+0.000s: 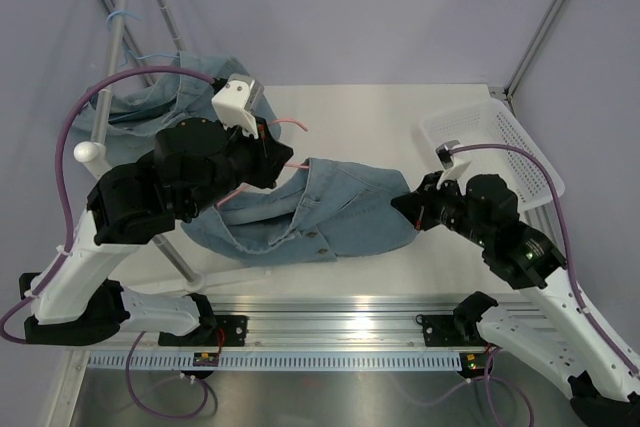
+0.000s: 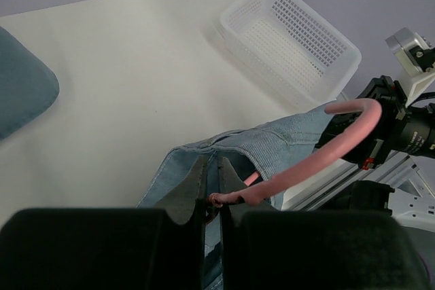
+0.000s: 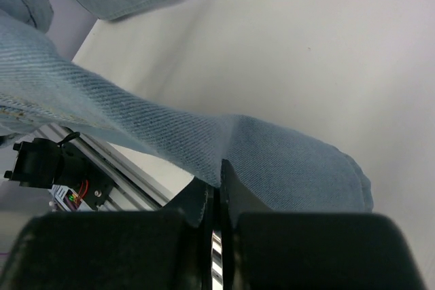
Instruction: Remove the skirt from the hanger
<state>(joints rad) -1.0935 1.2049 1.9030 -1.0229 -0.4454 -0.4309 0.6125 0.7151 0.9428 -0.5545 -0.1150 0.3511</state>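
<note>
Back middle of the table (image 1: 370, 117) is bare, so there's open room between the two arms. The skirt (image 1: 340, 207) stretches across the front middle and blocks the near strip from the left arm (image 1: 190, 177) to the right arm (image 1: 490, 217). The basket (image 1: 500, 137) fills the right rear corner, just beside the right arm. Left rear is crowded by the rack pole (image 1: 108, 57) and the denim garment (image 1: 160, 97) on it. The hook of the hanger (image 1: 288, 125) pokes out over the skirt's left end.
</note>
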